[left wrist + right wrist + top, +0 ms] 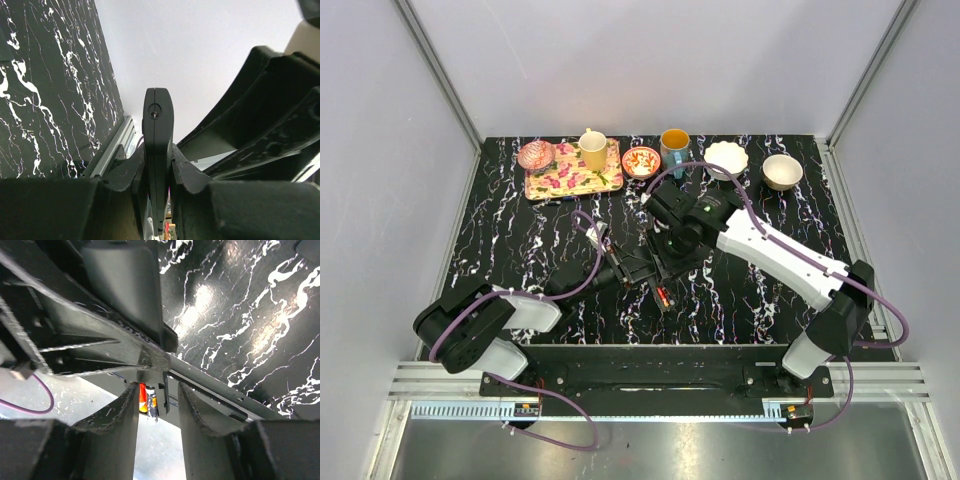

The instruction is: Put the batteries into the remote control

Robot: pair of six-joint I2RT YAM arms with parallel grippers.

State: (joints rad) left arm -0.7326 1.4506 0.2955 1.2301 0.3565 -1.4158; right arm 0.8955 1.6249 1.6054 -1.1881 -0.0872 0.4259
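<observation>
Hold the remote control (158, 125) steady in the left gripper (158, 167), over the middle of the table (520, 240), while the right gripper (158, 405) lifts straight off — no sideways push on the battery (143, 397). The left fingers (125, 175) are clenched on the remote control; the right fingers (197, 410) stand apart, grasping nothing.

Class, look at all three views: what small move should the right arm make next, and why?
Probably draw the right tool straight back a little. Its jaws stand apart, and the battery between them appears to lie in the remote control rather than being pinched. The left tool is clamped on the remote control, so backing off should not disturb it.
</observation>
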